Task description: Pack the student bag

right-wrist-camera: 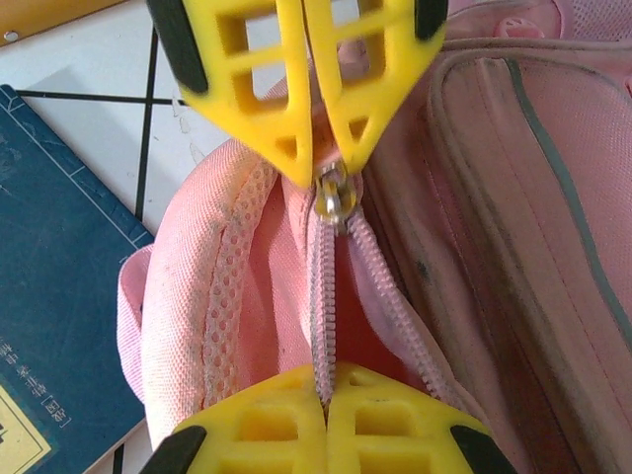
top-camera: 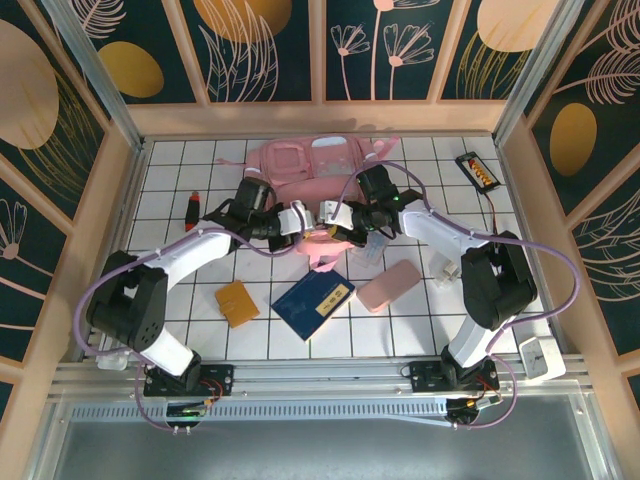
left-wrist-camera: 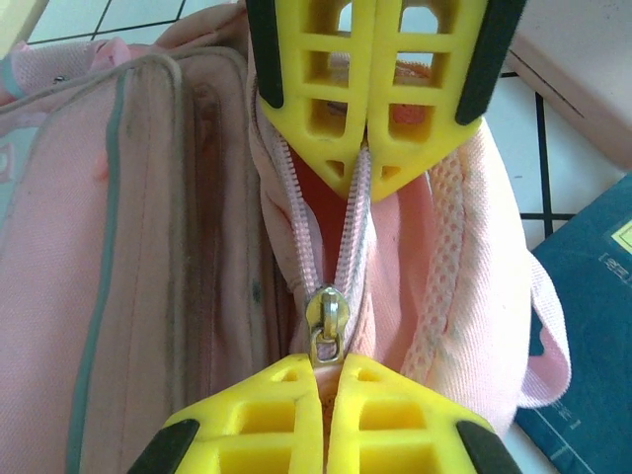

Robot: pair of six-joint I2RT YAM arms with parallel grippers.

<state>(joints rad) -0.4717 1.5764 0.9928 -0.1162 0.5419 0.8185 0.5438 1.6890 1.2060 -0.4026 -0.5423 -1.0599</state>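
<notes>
My left hand [top-camera: 303, 222] and right hand [top-camera: 338, 213] crowd each other at the student bag [top-camera: 310, 160] zip. Blue book [top-camera: 313, 303], pink case [top-camera: 388, 285] and orange pad [top-camera: 236, 303] block the near bench [top-camera: 165, 165]; its far-left tiles lie bare.

- Yellow lattice fingers [left-wrist-camera: 267, 420] with black outer edges form the left gripper [left-wrist-camera: 326, 367] and the right gripper [right-wrist-camera: 324, 380].
- White links and bulky black joints make up the left arm [top-camera: 190, 255] and the right arm [top-camera: 440, 232].
- Purple cables [top-camera: 86, 305] loop along both.
- Black bases [top-camera: 190, 380] carry bolts.

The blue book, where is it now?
In the top view the blue book lies near centre, between a small orange item on the left and a flat pink case on the right.
</notes>
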